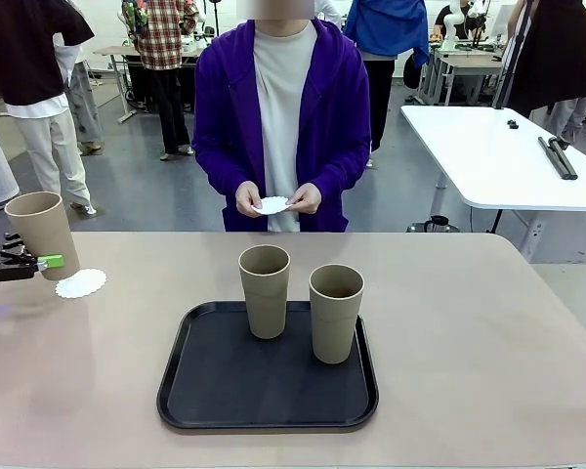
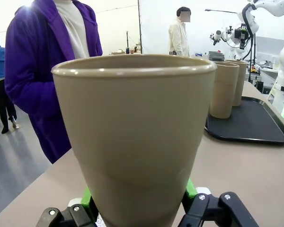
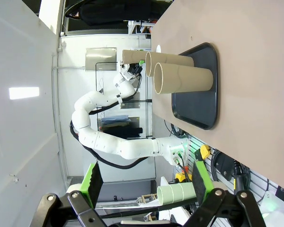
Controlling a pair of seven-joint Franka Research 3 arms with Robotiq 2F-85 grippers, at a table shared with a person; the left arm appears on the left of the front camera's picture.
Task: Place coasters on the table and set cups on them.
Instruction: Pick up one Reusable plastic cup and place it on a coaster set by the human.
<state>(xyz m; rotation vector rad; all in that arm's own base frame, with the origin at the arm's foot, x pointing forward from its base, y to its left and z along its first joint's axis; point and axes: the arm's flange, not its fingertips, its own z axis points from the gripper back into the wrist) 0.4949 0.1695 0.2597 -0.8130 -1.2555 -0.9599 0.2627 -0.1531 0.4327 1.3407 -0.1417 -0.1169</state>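
Observation:
My left gripper [image 1: 41,262] is shut on the lower part of a khaki cup [image 1: 39,230] at the table's far left. The cup leans slightly, its base at the left edge of a white lacy coaster [image 1: 81,283] lying on the beige table [image 1: 469,332]. In the left wrist view this cup [image 2: 132,142] sits between the green pads [image 2: 190,188]. Two more cups [image 1: 265,290] [image 1: 335,313] stand upright on the black tray [image 1: 267,391]. The person at the far side holds another coaster [image 1: 272,205] in both hands. My right gripper [image 3: 146,182] is open and holds nothing, off the table's side.
The tray lies at the table's centre near the front edge, with bare tabletop to its left and right. A white table [image 1: 498,156] stands behind at the right. The right wrist view shows the tray [image 3: 199,94] and its cups [image 3: 182,78] sideways.

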